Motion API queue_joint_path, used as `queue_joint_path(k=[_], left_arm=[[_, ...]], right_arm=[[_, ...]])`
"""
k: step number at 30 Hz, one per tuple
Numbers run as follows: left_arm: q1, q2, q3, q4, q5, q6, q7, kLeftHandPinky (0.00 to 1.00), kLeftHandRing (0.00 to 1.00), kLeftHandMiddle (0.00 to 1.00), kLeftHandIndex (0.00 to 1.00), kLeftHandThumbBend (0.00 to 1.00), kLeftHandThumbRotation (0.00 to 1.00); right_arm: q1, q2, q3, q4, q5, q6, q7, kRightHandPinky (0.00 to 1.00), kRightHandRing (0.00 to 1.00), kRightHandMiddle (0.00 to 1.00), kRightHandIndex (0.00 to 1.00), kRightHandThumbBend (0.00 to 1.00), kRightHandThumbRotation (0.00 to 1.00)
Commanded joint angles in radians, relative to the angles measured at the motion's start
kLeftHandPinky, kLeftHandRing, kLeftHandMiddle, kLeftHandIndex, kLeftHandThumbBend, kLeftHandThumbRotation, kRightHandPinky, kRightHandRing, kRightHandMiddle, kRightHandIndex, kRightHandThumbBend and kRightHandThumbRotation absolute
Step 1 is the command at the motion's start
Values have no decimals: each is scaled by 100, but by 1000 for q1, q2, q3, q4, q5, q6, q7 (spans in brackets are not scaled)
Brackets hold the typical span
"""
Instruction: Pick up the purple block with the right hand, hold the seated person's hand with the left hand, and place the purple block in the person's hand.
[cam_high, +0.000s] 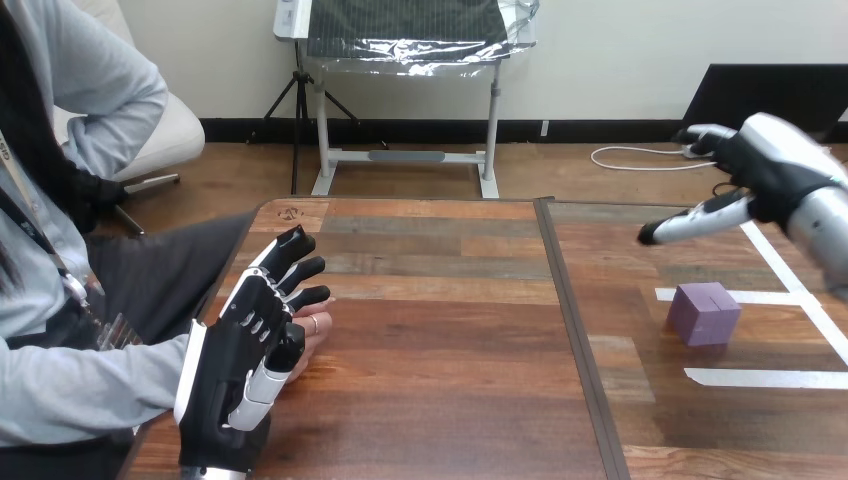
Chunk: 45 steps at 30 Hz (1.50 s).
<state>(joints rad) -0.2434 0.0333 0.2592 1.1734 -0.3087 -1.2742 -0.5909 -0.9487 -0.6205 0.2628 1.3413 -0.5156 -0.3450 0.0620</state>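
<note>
At the left edge of the worktop (440, 330), the left robot hand (235, 350) hovers with its palm turned to the right, in front of the person's hand (314, 328). Its fingers reach forward nearly straight and a little spread, not curled round anything. The person's hand is mostly hidden behind it, with only its far edge and fingertips peeping out on the right side of the robot fingers, resting on the wood. I cannot tell whether the two touch, or whether the thumb below presses against the person's hand.

Across the middle, a dark seam (572, 330) runs from the far edge toward the near edge.

Right of the seam, the purple block (705, 313) sits flat on the worktop among white tape strips (770, 378), one strip passing just behind it and another lying nearer.

Farthest right, the right robot hand (765, 165) hangs in the air, spread wide and grasping nothing, one finger (690, 222) stretched out to the left. The block lies below that hand and slightly left of it, well apart from its fingers and untouched.
</note>
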Motion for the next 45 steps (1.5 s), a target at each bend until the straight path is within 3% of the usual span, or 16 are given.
queue_joint_path(k=[1, 12, 21, 33, 38, 45], left_arm=[[-51, 6, 9, -25, -7, -1, 0, 74, 83, 87, 85, 100, 78], [-46, 6, 11, -28, -6, -14, 5, 75, 84, 86, 85, 100, 78], [-39, 11, 9, -29, 6, -22, 26, 75, 83, 86, 84, 100, 79], [-33, 19, 6, -27, 22, -40, 44, 75, 84, 87, 85, 100, 80], [-30, 19, 3, -30, 13, -41, 34, 75, 84, 87, 85, 100, 80], [-27, 20, 3, -31, 4, -43, 25, 75, 84, 87, 85, 100, 80]], right_arm=[[-94, 21, 7, 4, -11, 30, -7, 83, 96, 94, 94, 100, 34], [-98, 46, 34, 15, -47, 96, 3, 76, 92, 97, 96, 100, 38], [-95, 64, 55, 24, -71, 140, 17, 79, 94, 97, 96, 100, 45], [-79, 82, 75, 33, -101, 204, 25, 79, 93, 100, 97, 100, 41], [-65, 86, 68, 35, -92, 210, 33, 79, 93, 100, 97, 100, 39], [-40, 91, 87, 38, -108, 215, 30, 79, 93, 100, 98, 100, 41]])
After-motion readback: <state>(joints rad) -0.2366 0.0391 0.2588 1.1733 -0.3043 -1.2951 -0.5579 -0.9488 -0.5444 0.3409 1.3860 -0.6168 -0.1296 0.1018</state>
